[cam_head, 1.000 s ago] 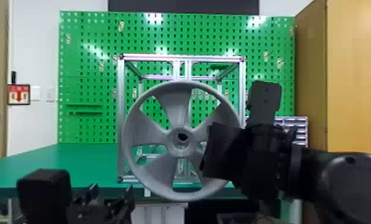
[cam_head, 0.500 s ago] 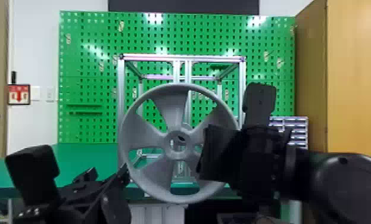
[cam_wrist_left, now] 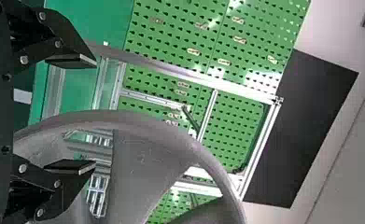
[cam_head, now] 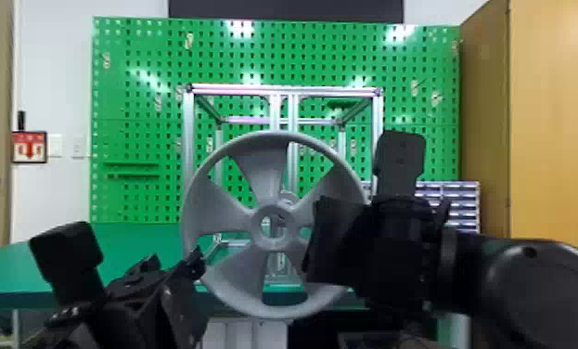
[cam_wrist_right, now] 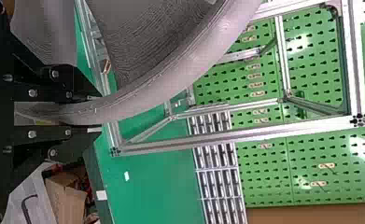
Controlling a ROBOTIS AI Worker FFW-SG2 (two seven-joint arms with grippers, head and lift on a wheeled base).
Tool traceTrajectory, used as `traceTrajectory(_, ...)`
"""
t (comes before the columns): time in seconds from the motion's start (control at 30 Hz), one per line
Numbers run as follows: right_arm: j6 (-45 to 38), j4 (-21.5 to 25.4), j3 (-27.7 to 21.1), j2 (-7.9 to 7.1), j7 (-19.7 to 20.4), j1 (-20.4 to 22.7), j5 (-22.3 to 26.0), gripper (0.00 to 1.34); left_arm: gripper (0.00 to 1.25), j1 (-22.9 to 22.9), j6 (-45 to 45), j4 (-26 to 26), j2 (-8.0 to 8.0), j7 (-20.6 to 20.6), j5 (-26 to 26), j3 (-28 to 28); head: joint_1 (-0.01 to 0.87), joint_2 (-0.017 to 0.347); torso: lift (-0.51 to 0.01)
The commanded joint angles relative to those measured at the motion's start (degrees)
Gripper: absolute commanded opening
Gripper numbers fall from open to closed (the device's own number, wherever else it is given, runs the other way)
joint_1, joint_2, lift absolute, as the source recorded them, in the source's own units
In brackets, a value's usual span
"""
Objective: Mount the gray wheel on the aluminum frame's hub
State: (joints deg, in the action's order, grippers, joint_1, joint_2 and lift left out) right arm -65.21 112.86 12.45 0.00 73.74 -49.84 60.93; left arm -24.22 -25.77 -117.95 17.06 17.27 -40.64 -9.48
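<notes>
Left gripper (cam_head: pixel 174 265) has risen nearer the gray wheel (cam_head: pixel 260 178), fingers apart — the right gripper (cam_head: pixel 338 241) (before the aluminum frame (cam_head: pixel 189 139)) is clamped on its rim.

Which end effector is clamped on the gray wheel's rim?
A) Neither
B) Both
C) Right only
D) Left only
C: the right end effector has the wheel's rim pinched between its fingers, while the left one's fingers stand wide apart.
</notes>
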Motion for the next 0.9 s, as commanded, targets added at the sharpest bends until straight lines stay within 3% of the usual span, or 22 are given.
traceTrajectory(0.0,0.0,-0.01,0.03,0.05,0.0,0.0,0.16,0.18,0.76,-1.36,0.46,2.64,-0.27,-0.3,-0.49,-0.1,-0.005,0.006,-0.499)
traceTrajectory(0.33,0.09,-0.01,0.29,0.05,0.0,0.09,0.16,0.18,0.66,-3.47,1.07,7.21,-1.68,-4.35,-3.12,-0.27,-0.005,0.006,-0.499)
traceTrajectory(0.87,0.09,-1.24,-0.32,0.05,-0.09,0.0,0.86,0.18,0.48,-4.35,2.13,7.21,-2.3,-4.26,-1.02,-1.33,-0.005,0.006,-0.499)
